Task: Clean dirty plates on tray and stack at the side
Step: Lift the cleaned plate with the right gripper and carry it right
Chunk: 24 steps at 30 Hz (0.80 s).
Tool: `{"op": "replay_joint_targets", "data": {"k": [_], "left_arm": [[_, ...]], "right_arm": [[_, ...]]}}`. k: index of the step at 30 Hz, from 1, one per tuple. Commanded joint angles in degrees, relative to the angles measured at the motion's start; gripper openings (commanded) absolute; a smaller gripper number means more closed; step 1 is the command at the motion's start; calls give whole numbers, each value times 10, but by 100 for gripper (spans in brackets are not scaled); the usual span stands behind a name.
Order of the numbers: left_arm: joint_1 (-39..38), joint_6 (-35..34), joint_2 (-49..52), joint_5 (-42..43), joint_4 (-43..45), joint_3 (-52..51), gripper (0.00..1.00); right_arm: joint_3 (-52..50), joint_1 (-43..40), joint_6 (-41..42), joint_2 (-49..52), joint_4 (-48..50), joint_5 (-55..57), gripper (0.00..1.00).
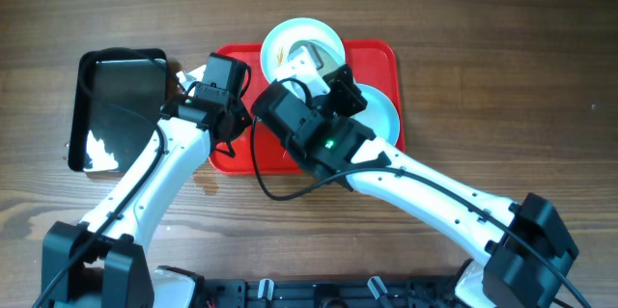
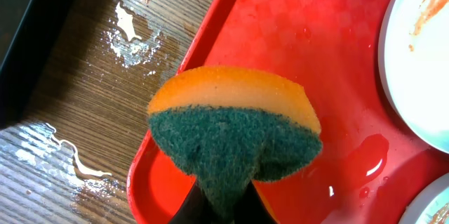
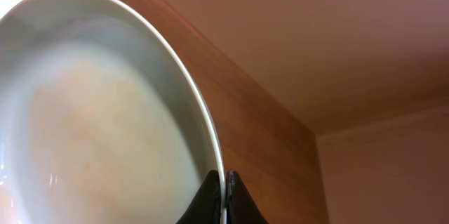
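Note:
My left gripper (image 2: 224,206) is shut on an orange sponge with a green scouring face (image 2: 235,133). It holds the sponge over the left edge of the red tray (image 2: 302,27), which also shows in the overhead view (image 1: 372,57). A pale plate with orange smears (image 2: 421,55) lies to the sponge's right, at the tray's far end (image 1: 285,42). Another plate's rim (image 2: 435,206) shows at the lower right. My right gripper (image 3: 224,196) is shut on the rim of a tilted pale plate (image 3: 105,112). A further plate (image 1: 384,115) lies at the tray's right side, partly under my right arm.
A glossy black tray (image 1: 121,105) lies left of the red tray. Water and white residue are spilled on the wood (image 2: 130,34) between them. A small puddle (image 2: 372,157) sits on the red tray. My two arms reach over the red tray.

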Motion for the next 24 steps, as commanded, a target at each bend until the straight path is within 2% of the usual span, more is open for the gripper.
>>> {"op": "replay_joint_targets", "data": {"k": [1,4,7,11,15,21,24], "left_arm": [[3,-7,3,5,0,-4,4],[3,-7,3,5,0,-4,4],[3,-7,3,5,0,-4,4],[3,-7,3,5,0,-4,4],[3,-7,3,5,0,-4,4],[3,-7,3,5,0,-4,4],[3,-7,3,5,0,-4,4]], "right_arm": [[0,12,-11,4,16,28,4],[0,13,6,4,14,27,4],[0,13,85,1,-8,5,4],[0,7,196,-16,-43,-112,4],[0,-31,262,-52,-48,-248,4],[0,-151,296,-129,-55,-460,4],[0,-262,301,-144,-66,-602,4]]}}
